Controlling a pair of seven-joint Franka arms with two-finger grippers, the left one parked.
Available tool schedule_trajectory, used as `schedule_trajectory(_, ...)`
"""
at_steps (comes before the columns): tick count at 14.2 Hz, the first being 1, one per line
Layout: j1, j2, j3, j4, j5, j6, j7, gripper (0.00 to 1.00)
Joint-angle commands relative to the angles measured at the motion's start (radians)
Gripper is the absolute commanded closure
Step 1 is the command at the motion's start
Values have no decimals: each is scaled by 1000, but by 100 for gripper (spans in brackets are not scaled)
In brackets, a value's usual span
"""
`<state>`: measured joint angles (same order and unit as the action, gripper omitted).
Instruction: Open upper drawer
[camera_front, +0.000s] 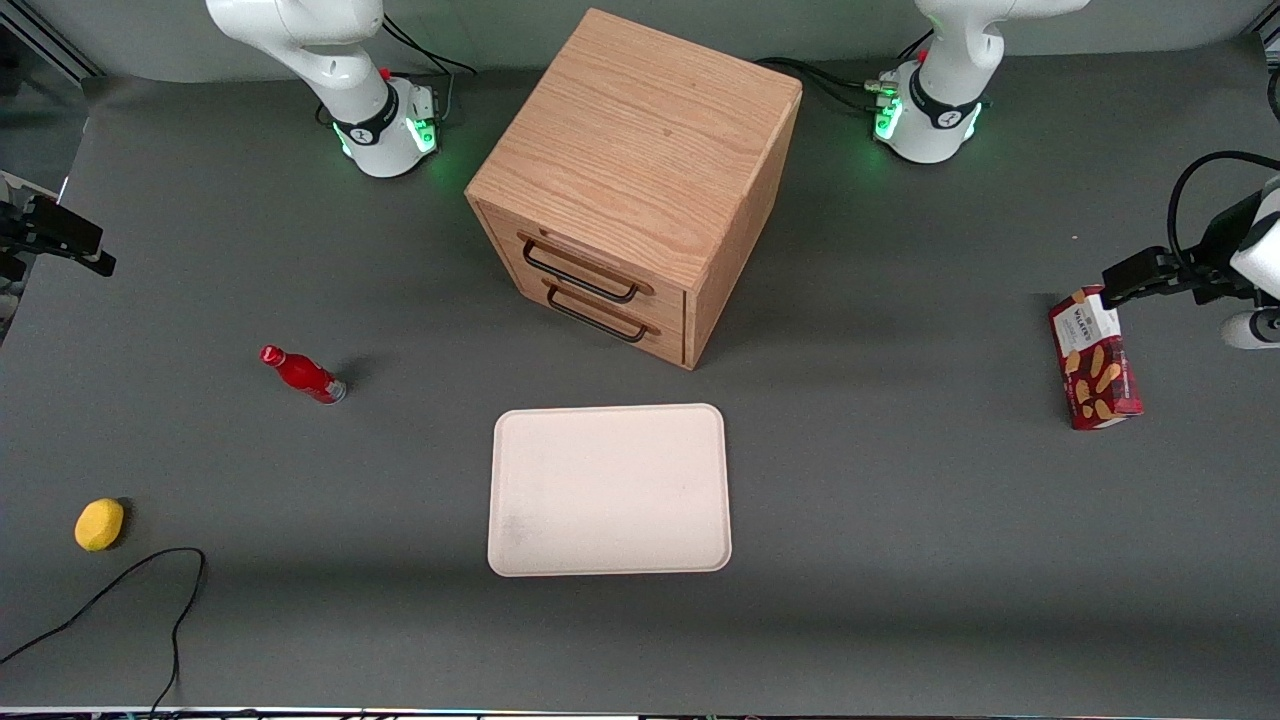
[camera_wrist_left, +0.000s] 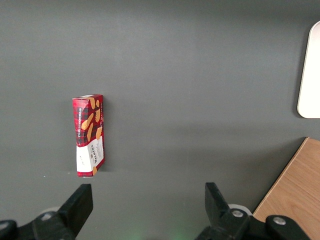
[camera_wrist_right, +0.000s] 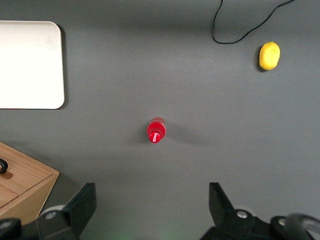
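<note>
The light oak cabinet (camera_front: 640, 140) stands mid-table, farther from the front camera than the tray. Its upper drawer (camera_front: 590, 262) is closed, with its thin black wire handle (camera_front: 578, 277) against the front. The similar lower drawer (camera_front: 612, 318) just beneath it is closed too. My right gripper (camera_front: 90, 250) hangs above the table toward the working arm's end, well away from the cabinet. It is open and empty. In the right wrist view the gripper (camera_wrist_right: 152, 205) has wide-spread fingers (camera_wrist_right: 85, 202) over bare table, with a corner of the cabinet (camera_wrist_right: 25, 182) beside them.
A cream tray (camera_front: 608, 490) lies in front of the drawers. A red bottle (camera_front: 303, 373) stands upright below my gripper. A yellow lemon (camera_front: 99, 524) and a black cable (camera_front: 150, 585) are nearer the front camera. A red biscuit box (camera_front: 1094, 358) lies toward the parked arm's end.
</note>
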<state>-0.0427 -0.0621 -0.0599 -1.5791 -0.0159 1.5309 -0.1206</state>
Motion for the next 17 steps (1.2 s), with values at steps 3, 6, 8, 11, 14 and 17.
schedule_trajectory(3,11,-4,-11,16,17,-14,25,0)
schedule_trajectory(6,11,-2,-8,17,17,-14,19,0)
schedule_trajectory(8,11,-2,-5,17,17,-14,35,0)
schedule_trajectory(11,14,-1,-5,17,17,-14,36,0)
schedule_trajectory(14,30,18,-5,21,19,-12,36,0)
schedule_trajectory(17,67,48,-6,33,19,-9,28,0)
